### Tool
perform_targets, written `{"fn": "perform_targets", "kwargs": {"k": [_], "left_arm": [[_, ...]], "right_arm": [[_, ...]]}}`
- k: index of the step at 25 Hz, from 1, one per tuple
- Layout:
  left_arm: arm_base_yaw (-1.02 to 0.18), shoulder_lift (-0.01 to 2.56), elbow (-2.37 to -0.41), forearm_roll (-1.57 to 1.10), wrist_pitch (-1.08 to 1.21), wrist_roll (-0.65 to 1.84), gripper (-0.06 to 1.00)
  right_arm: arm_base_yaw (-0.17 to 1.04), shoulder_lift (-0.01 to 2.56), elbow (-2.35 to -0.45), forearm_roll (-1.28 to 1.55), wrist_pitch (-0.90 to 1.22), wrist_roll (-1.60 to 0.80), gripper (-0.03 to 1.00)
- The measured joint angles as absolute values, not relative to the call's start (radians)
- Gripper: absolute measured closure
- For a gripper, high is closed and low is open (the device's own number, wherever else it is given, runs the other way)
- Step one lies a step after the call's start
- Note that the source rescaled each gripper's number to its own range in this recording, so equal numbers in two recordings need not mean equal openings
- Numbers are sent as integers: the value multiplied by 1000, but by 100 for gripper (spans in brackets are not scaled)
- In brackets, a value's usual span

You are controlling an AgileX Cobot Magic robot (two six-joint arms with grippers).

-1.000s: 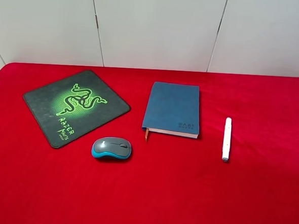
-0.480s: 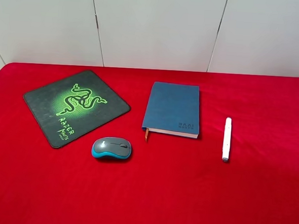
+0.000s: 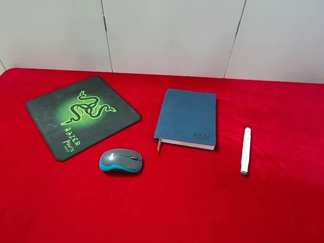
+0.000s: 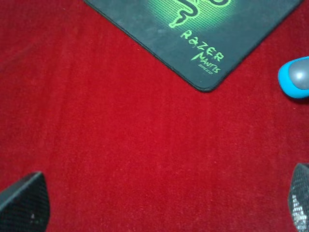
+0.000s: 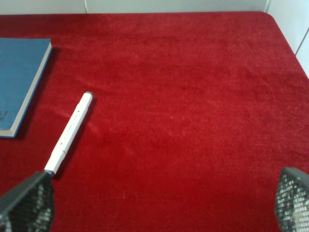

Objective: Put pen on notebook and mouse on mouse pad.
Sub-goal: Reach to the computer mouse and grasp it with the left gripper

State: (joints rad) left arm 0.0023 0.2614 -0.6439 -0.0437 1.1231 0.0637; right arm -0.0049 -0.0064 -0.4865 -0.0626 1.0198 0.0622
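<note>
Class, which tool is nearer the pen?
Right. The pen lies just before the right tool; the left tool faces the mouse pad, no pen in view.

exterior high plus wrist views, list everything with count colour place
black square mouse pad with green snake logo: one, black, table left
small oval mouse: one, grey and blue, cloth beside pad's near edge
blue hardcover notebook: one, blue, centre
slim white pen: one, white, right of notebook
red table cloth: one, red, under everything
white wall panels: several, white, behind table
left gripper: one, dark, open, near pad corner
right gripper: one, dark, open, near pen
</note>
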Motion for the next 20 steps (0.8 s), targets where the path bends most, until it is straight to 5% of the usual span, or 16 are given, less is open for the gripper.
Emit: {"fn": "perform_targets", "kwargs": {"k": [11, 20], "left_arm": [[-2, 682, -779, -182, 1121, 267, -2], [-165, 1004, -875, -188, 1100, 373, -2]], "right_arm": [[-5, -6, -487, -63, 1020, 62, -3], [-5, -6, -487, -63, 1020, 62, -3]]}}
